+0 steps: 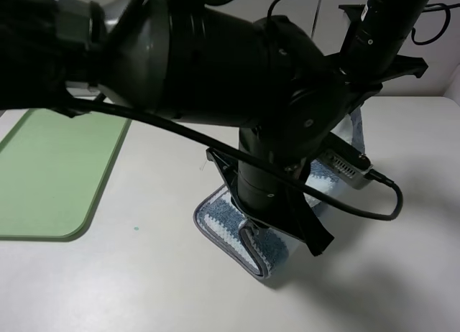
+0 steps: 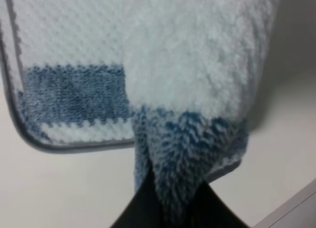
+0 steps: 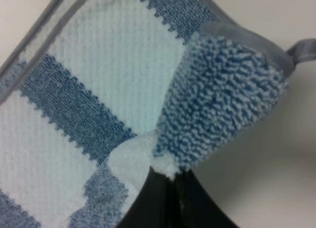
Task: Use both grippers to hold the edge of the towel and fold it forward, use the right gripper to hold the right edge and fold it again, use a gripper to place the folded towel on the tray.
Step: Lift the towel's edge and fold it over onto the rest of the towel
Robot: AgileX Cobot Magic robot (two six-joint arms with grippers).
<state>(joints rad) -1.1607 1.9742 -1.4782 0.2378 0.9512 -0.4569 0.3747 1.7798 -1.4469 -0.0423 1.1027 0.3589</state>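
While black left gripper [image 2: 170,213] and black right gripper [image 3: 173,191] clamp the blue-white striped terry towel [image 1: 223,228], its lower fold rests on the white worktop [image 1: 144,274].

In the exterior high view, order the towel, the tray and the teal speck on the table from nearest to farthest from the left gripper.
1. The towel: pinched in the left gripper, at centre.
2. The teal speck: on the table, to its left.
3. The tray: farthest left.

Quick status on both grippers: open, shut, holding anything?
Left gripper: shut on the towel.
Right gripper: shut on the towel as well.
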